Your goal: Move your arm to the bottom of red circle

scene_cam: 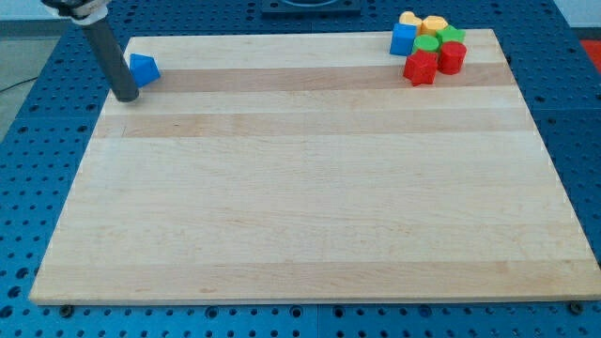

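Observation:
The red circle block [453, 57] sits near the view's top right corner of the wooden board [310, 188], at the right side of a tight cluster. Beside it to the left lies a red star-like block [420, 68]. Behind them are a green round block [428, 44], a green block [452, 36], a blue cube [404, 39] and two yellow-orange blocks [421, 21]. A blue triangle block [144, 69] lies alone at the top left. My tip [125, 96] rests just left of and below the blue triangle, far from the red circle.
The board lies on a blue perforated table [573, 141]. The dark rod [105, 49] rises from the tip toward the view's top left corner.

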